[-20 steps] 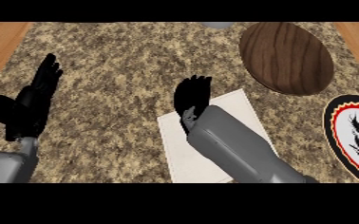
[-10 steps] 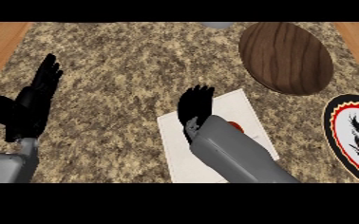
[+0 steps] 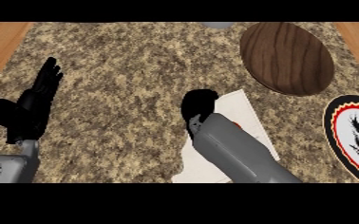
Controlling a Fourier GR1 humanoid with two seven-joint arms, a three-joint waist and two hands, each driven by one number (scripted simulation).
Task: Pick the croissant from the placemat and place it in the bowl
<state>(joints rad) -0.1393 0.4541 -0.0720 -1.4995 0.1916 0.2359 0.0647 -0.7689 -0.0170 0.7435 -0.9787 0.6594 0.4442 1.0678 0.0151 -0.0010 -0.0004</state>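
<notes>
change: right hand has pulled back and dropped lower over the placemat than half a second ago; fingers that stood straight up now look bunched down; left hand unchanged
right hand: black mass at placemat's left upper corner, fingers folded down on the mat; whether they close on anything cannot tell
croissant: only a small reddish sliver shows on the placemat at the forearm's right edge, rest hidden under the arm
left hand: open, fingers up, resting far left of placemat
bowl: wooden, up and right of placemat, apart from it
plate: right of placemat, cut by the edge
</notes>
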